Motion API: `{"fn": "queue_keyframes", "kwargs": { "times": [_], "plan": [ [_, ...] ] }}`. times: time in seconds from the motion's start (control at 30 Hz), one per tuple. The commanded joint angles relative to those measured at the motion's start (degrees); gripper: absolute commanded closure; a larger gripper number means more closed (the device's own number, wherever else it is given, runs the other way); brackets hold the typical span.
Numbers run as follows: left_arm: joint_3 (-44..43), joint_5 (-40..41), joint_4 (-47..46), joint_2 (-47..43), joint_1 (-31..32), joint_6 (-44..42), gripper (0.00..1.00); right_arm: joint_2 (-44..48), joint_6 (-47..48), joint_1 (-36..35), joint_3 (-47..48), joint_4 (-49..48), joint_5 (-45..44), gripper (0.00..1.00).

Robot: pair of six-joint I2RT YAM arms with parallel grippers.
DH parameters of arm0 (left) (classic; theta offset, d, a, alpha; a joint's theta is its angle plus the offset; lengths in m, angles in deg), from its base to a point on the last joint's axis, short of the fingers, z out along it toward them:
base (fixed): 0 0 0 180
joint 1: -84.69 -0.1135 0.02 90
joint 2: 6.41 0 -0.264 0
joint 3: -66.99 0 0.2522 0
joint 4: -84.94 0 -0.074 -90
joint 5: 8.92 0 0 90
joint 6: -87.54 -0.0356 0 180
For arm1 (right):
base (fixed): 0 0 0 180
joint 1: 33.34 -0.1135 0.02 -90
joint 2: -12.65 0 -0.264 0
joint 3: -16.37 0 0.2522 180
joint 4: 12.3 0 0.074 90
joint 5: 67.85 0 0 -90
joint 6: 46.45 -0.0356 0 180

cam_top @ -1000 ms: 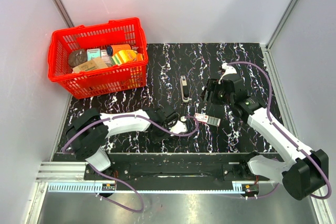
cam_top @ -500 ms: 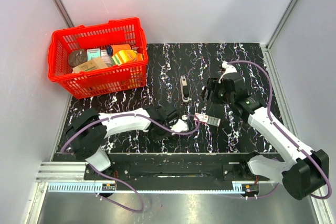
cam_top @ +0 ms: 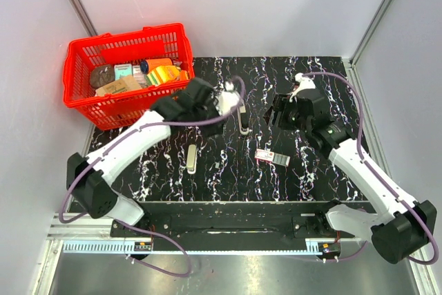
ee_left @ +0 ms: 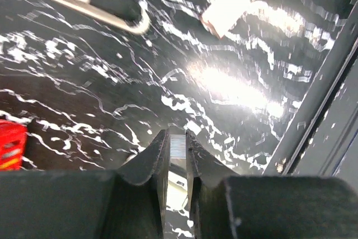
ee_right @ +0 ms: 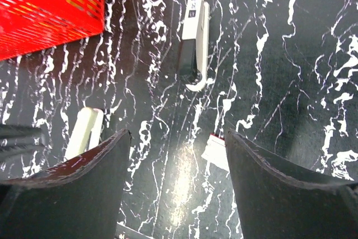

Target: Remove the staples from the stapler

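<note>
while the left gripper (ee_left: 177,134) pinches a thin silvery strip (ee_left: 177,147) — right gripper (ee_right: 177,135) gapes near stapler (ee_right: 193,40).

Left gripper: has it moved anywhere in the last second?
Yes. The left gripper has swung away from the near edge, up the table, and is now beside the red basket.

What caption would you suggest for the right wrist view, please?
Open right gripper over the black marbled table, stapler lying ahead, red basket in the corner.
</note>
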Motion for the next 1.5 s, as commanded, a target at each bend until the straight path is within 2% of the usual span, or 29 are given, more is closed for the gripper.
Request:
{"fn": "queue_keyframes", "kwargs": {
  "times": [0.0,0.13,0.27,0.4,0.57,0.77,1.0,1.47],
  "plan": [
    [-7.4,-14.1,-2.6,-3.9,-5.7,6.7,1.0,2.7,-0.5,-0.3,5.4,-0.6,0.4,0.26],
    [-6.3,-23.2,-9.1,-6.5,-9.9,13.1,1.0,3.4,-1.7,-0.3,8.0,-1.0,6.2,0.26],
    [-2.4,-34.1,-20.9,-7.9,-13.8,23.9,1.0,4.8,-2.1,-0.3,8.3,-6.0,18.5,0.22],
    [2.1,-44.8,-36.7,-6.8,-17.3,42.4,1.0,7.2,-3.8,-0.3,6.1,-12.8,28.2,0.21],
    [9.4,-51.3,-66.1,-6.1,-19.4,70.7,1.0,7.9,-10.4,-0.3,5.1,-22.1,37.2,0.21],
    [11.3,-49.8,-75.4,-7.3,-19.4,79.3,1.0,6.0,-16.0,-0.3,3.6,-30.9,39.6,0.23],
    [14.3,-47.4,-80.7,-7.6,-19.4,83.3,1.0,2.7,-19.7,-0.4,3.1,-35.9,40.6,0.3],
    [14.8,-46.5,-82.8,-6.2,-19.4,84.4,1.0,-1.6,-17.6,-4.1,3.9,-35.4,39.3,0.43]
  ]
}}
